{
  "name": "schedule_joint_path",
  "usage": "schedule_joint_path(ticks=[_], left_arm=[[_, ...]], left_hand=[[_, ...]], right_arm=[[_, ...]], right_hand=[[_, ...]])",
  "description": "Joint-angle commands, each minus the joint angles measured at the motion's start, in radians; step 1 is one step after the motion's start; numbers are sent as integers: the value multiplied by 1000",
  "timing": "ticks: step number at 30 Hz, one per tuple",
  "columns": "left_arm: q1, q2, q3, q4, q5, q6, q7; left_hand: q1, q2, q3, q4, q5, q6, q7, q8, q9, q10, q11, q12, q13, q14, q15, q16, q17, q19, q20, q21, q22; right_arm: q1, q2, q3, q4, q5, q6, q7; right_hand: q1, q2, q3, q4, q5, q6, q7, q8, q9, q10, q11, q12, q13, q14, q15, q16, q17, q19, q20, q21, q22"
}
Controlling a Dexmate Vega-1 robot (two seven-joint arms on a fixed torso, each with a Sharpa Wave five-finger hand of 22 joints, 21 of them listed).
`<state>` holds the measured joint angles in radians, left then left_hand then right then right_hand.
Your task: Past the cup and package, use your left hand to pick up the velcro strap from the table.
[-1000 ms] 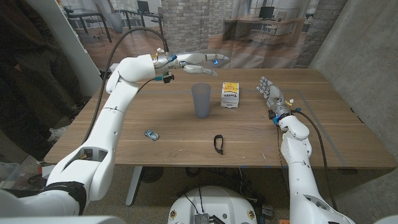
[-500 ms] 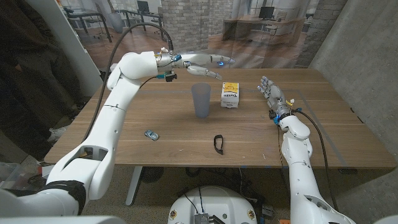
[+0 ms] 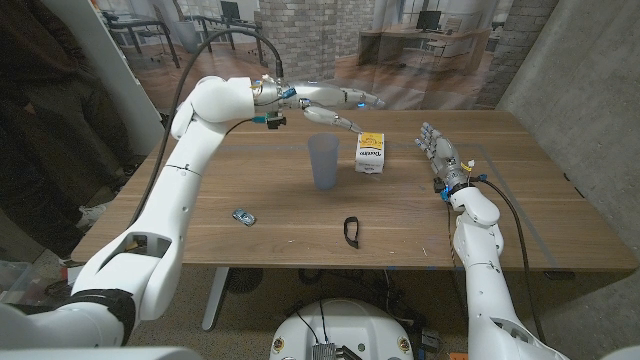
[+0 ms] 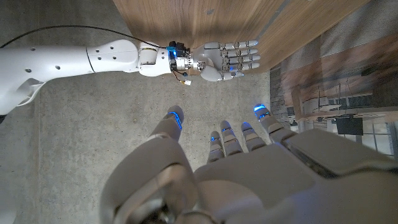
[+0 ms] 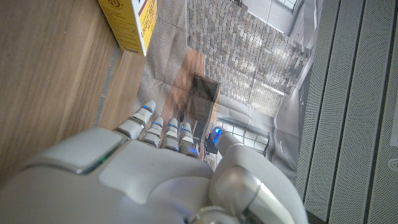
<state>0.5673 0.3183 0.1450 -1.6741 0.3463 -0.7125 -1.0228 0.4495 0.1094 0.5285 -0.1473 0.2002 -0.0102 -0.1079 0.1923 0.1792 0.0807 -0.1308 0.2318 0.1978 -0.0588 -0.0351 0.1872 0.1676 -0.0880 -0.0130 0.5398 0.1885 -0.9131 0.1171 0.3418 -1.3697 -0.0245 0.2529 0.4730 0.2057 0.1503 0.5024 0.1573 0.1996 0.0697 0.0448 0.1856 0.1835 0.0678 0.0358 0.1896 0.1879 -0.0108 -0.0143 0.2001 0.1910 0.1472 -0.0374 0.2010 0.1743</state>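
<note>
Head view shows your left hand (image 3: pixel 335 103) has slid further toward the right over the last second: its fingertips were already past the cup and now reach over the package, high above the table's far half. Its fingers are stretched out and apart, holding nothing. That sweep carries it across the two obstacles, but away from the goal, so I judge the reach is still in its early part and you have yet to bring the hand back toward yourself and down.

Take the cup (image 3: pixel 322 161) as the clock's centre: the velcro strap (image 3: pixel 351 231) lies at about 5 o'clock from it, near the front edge of the table (image 3: pixel 540 215), untouched and well apart from the left hand. The package (image 3: pixel 370 153) stands just beside the cup at 3 o'clock, and a small toy car (image 3: pixel 242 215) sits at about 8 o'clock.

Your right hand (image 3: pixel 441 155) is held above the table at 3 o'clock beyond the package, fingers straight and released, empty, and unmoved in that second.

Count: one cup, one package, one velcro strap, one toy car, two robot hands.
</note>
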Motion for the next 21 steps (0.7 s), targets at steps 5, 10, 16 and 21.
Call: schedule_joint_path(ticks=[5,10,16,21], left_arm=[[-20,20,34,-53,16,-33,-42],[-31,22,46,-59,29,-56,-46],[-39,26,56,-78,47,-80,-50],[-50,32,69,-90,49,-90,-66]], left_hand=[[29,-16,-15,-12,11,33,-28,16,3,50,-15,20,6,41,-62,7,4,34,7,10,4],[54,-22,-17,-22,15,55,-36,24,4,68,-21,25,6,41,-58,3,4,34,16,8,4],[92,-27,-17,-31,20,80,-48,32,4,88,-30,29,6,47,-51,1,5,28,34,2,4],[116,-46,-25,-34,21,103,-53,40,4,104,-33,33,6,53,-46,1,6,22,45,-3,4]], right_arm=[[-20,0,-4,-21,2,0,-9],[-26,1,-3,-27,5,1,-12],[-31,-1,-2,-32,7,2,-13],[-34,0,-2,-33,9,4,-15]], right_hand=[[-12,38,0,-6,-2,7,-1,7,4,8,-2,6,2,1,9,3,-1,11,-42,5,2],[-15,35,-3,-5,-3,7,0,7,4,8,0,6,2,1,9,3,0,11,-41,4,2],[-19,32,-7,-4,-4,8,0,7,4,10,-2,6,2,2,9,4,0,10,-42,4,2],[-20,33,-8,-4,-3,8,0,7,4,10,-2,7,2,2,9,4,0,10,-42,4,2]])
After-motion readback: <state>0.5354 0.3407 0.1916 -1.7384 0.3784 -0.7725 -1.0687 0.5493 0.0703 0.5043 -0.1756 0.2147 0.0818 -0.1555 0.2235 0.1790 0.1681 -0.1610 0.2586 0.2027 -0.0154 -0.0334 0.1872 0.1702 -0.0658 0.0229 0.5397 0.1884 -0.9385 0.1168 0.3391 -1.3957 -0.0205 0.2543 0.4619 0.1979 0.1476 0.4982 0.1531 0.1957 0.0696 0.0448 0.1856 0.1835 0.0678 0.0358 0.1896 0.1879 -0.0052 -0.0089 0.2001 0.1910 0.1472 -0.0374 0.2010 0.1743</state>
